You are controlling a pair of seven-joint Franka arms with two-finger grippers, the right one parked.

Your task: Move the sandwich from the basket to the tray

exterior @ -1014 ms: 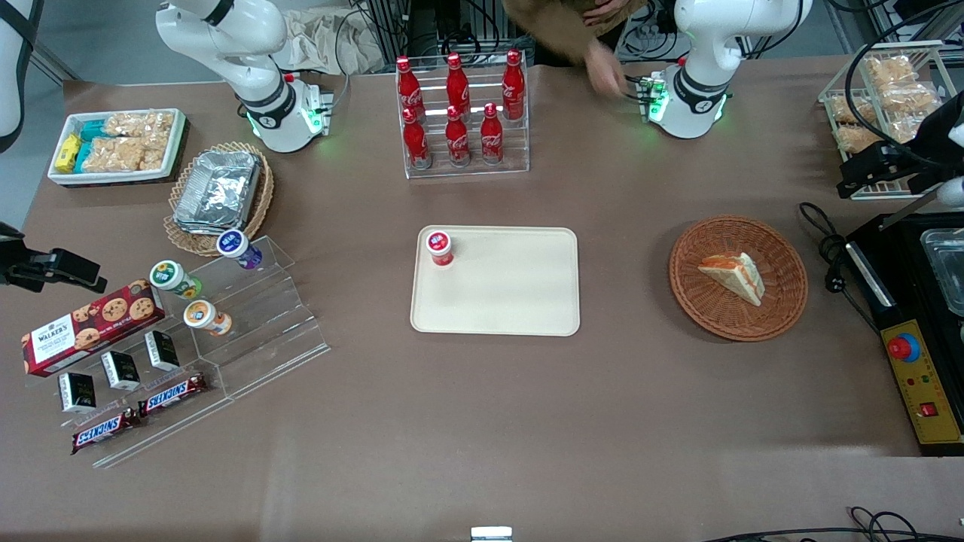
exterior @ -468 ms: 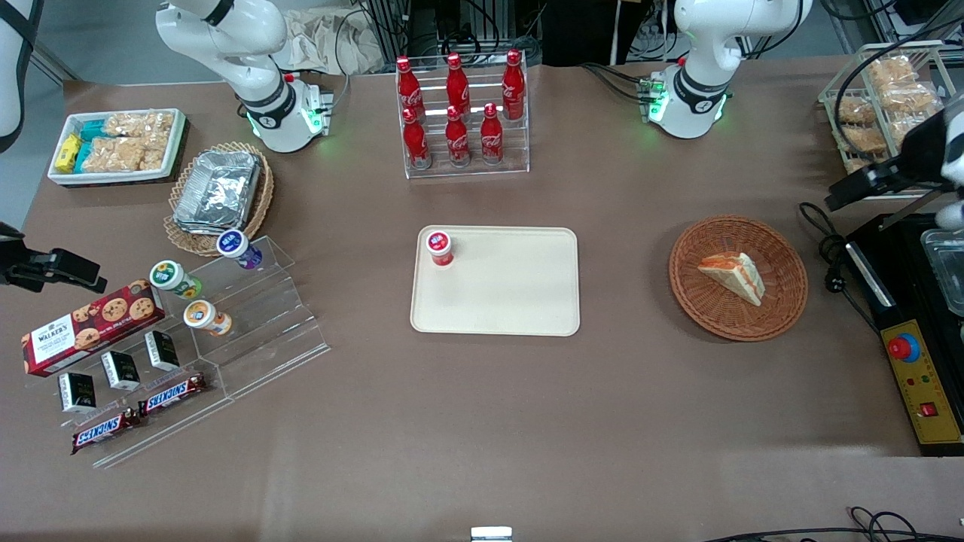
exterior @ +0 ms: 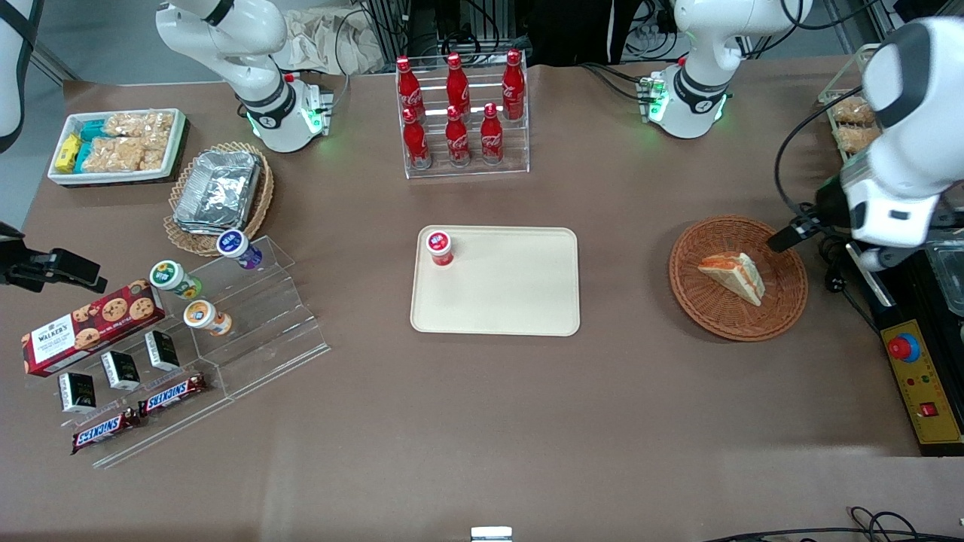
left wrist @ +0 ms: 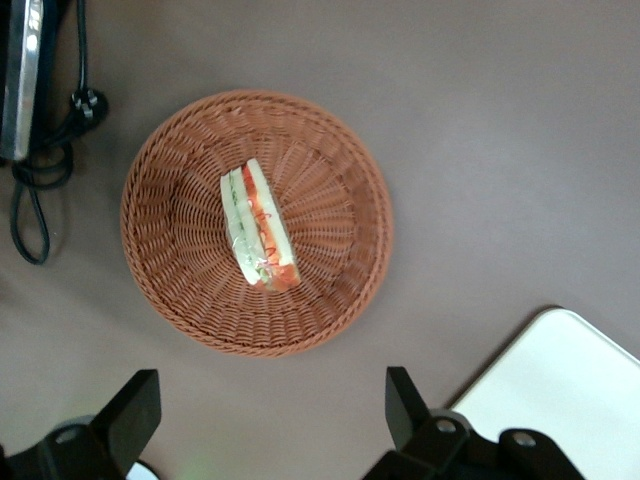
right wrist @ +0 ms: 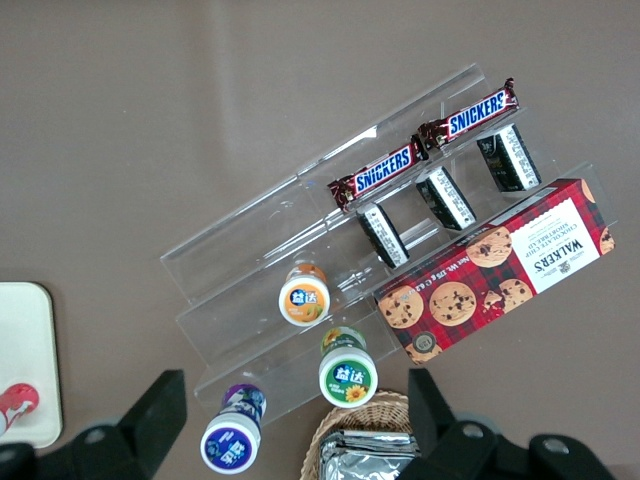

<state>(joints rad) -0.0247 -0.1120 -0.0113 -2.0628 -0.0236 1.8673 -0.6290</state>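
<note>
Reaching step: the approach is in hand, nothing gripped yet; the lift and carry to the tray are not begun.
Near table: the nearest strip of brown tabletop (exterior: 527, 436) lies bare in front of tray and basket, so a low carry has slack on the near side.
Tray: the tray (exterior: 512, 301) sits mid-table, well apart from the basket, with bare table between them. A small red-capped bottle (exterior: 439, 247) stands in its far corner toward the parked arm's end; the rest of the tray is free.
Basket: the basket (exterior: 681, 293) lies toward the working arm's end; its rim is low.
Sandwich: the sandwich (exterior: 732, 275) lies on its side near the basket's middle, clear of the rim.
Gripper: the left arm's gripper (left wrist: 270, 420) hovers above the basket's edge, fingers (left wrist: 140, 410) spread wide, holding nothing.
Next move: likely centre over the wedge, turn the jaws across its flat bread faces, then descend.
Edges: a black cable (exterior: 825, 241) and a black appliance (exterior: 919, 339) lie just beside the basket.
Far: the cola bottle rack (exterior: 461, 113) stands well clear.
</note>
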